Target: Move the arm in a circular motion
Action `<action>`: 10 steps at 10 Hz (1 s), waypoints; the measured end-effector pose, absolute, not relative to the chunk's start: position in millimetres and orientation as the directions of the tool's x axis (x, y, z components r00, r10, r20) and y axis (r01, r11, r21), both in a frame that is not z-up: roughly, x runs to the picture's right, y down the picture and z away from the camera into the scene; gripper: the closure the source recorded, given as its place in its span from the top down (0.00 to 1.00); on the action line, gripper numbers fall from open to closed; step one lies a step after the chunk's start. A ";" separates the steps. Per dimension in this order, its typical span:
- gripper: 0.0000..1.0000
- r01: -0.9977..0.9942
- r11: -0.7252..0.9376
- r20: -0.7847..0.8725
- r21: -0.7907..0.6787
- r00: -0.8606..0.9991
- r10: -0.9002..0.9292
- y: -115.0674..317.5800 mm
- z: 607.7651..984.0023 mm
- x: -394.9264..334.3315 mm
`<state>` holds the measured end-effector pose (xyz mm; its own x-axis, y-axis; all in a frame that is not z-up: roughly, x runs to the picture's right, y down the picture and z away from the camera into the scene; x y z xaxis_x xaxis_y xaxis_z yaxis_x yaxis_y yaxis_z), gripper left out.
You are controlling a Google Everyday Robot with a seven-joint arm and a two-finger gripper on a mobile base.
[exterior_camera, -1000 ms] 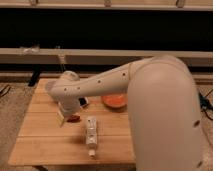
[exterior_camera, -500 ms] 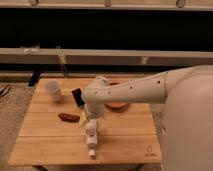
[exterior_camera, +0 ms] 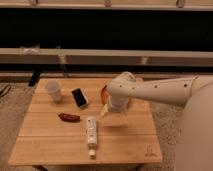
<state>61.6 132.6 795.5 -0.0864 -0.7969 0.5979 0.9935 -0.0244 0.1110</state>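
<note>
My arm [exterior_camera: 160, 91] comes in from the right of the view, its thick cream segment running leftward above the far right part of the wooden table [exterior_camera: 45, 150] to a rounded joint over the table's middle. From that joint the wrist turns downward. My gripper [exterior_camera: 112, 116] hangs below it, over the boards just right of the table's centre. It shows there only as a pale smear, but my claw is apart.

Behind the joint an orange dish [exterior_camera: 104, 92] peeks out on the left side, most of it hidden by my arm. A white bottle [exterior_camera: 91, 131] lies on its side near my gripper, to the left of it and apart from it, its narrow end toward the near edge of the table. Left of the bottle lies a dark red oblong thing [exterior_camera: 69, 117]. Farther back a dark phone [exterior_camera: 79, 97] lies flat between the dish and a small white cup [exterior_camera: 53, 91], which stands upright near the far left corner
</note>
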 end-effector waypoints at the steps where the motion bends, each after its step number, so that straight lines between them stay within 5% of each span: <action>1: 0.80 0.997 -0.018 0.590 0.080 -0.062 -0.805 114.2 800.8 79.7; 10: 0.80 0.991 -0.136 0.474 -0.019 -0.111 -0.873 -61.3 817.9 77.7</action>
<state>77.7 -61.3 817.9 -0.1107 -0.8733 0.4744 0.9905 -0.1358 -0.0189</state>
